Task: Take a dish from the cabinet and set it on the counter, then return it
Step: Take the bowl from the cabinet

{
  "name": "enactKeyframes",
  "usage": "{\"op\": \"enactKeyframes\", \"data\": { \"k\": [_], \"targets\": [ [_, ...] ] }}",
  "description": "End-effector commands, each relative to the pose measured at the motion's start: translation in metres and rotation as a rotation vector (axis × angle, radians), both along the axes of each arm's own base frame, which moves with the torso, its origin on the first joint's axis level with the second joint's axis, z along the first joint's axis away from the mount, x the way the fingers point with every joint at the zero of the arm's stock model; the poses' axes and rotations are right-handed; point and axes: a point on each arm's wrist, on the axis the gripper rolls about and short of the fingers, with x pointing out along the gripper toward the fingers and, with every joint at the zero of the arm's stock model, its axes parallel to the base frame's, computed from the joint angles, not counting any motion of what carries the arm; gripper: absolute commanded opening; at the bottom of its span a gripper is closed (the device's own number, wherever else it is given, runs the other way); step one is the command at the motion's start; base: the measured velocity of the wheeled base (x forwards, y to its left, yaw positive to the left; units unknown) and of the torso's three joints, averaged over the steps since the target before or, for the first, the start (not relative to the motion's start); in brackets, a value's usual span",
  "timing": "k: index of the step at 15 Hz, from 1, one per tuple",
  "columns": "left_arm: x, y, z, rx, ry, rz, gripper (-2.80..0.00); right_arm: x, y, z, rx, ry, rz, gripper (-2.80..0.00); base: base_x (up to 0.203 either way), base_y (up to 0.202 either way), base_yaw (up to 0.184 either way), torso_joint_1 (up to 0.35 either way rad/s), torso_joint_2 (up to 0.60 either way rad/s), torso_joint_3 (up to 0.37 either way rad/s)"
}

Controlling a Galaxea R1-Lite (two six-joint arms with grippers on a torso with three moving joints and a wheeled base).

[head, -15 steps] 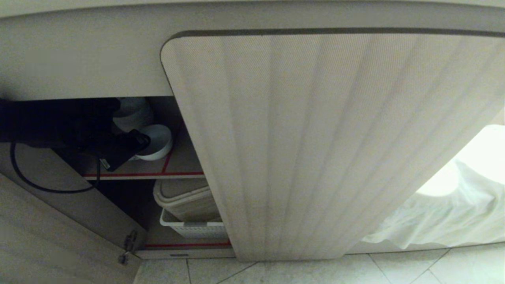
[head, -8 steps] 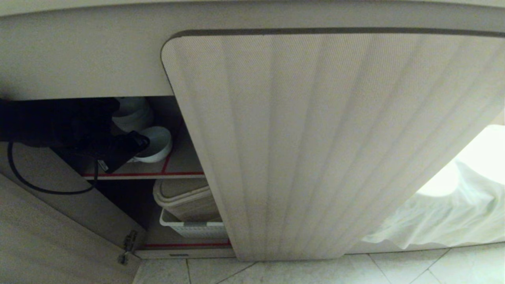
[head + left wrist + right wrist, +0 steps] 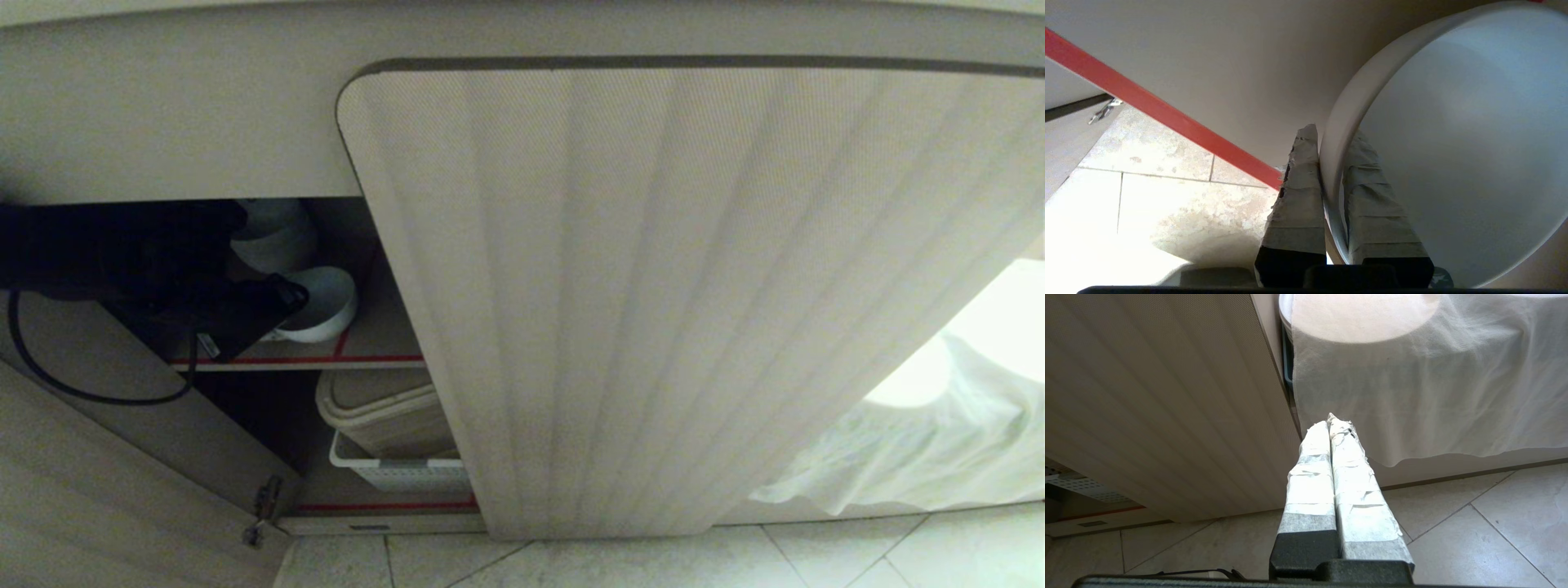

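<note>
Inside the low beige cabinet (image 3: pixel 245 163), on the upper red-edged shelf (image 3: pixel 375 339), the left gripper (image 3: pixel 286 298) reaches in from the left side of the head view, a black cable (image 3: pixel 90 396) looping beneath its arm. Its tape-wrapped fingers (image 3: pixel 1298 196) are pinched on the rim of the small, glossy white round bowl (image 3: pixel 326 302), one finger outside the wall and one inside, as the left wrist view shows. The bowl sits near the shelf's front edge, tipped so its opening faces the gripper, in front of a stack of like white bowls (image 3: pixel 273 233) further back. Below, on the lower shelf, a white perforated plastic basket (image 3: pixel 400 469) holds pale beige tubs (image 3: pixel 380 408). One fluted beige door (image 3: pixel 694 302) with rounded corners fills the middle of the head view, while the other door (image 3: pixel 98 482) stands swung open at lower left, its metal hinge (image 3: pixel 261 510) visible at the cabinet's base. Pale stone-look floor tiles (image 3: pixel 653 563) run along the bottom. To the right, a white cloth (image 3: pixel 914 457) drapes down over something round. The right gripper (image 3: pixel 1331 424) hangs low over the tiles in front of the closed door and the cloth, its taped fingers pressed together with nothing between them.
</note>
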Motion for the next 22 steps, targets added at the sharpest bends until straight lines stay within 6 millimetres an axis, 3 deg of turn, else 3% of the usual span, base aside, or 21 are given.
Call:
{"op": "enactKeyframes", "data": {
  "k": [1, 9, 14, 22],
  "targets": [
    [-0.009, -0.002, 0.012, -0.002, -0.028, -0.002, -2.8, 0.0, 0.0, 0.0, 0.001, 0.001, 0.0, -2.8, 0.0, 0.0, 0.0, 0.0, 0.0, 0.0],
    [-0.03, -0.012, 0.009, -0.003, 0.004, -0.028, -2.8, 0.0, 0.0, 0.0, 0.001, 0.001, 0.0, -2.8, 0.0, 0.0, 0.0, 0.0, 0.0, 0.0],
    [-0.046, -0.013, -0.015, -0.006, 0.102, -0.03, -2.8, 0.0, 0.0, 0.0, 0.001, 0.001, 0.0, -2.8, 0.0, 0.0, 0.0, 0.0, 0.0, 0.0],
    [-0.073, -0.02, -0.01, -0.034, 0.104, -0.021, -2.8, 0.0, 0.0, 0.0, 0.001, 0.001, 0.0, -2.8, 0.0, 0.0, 0.0, 0.0, 0.0, 0.0]
  ]
}}
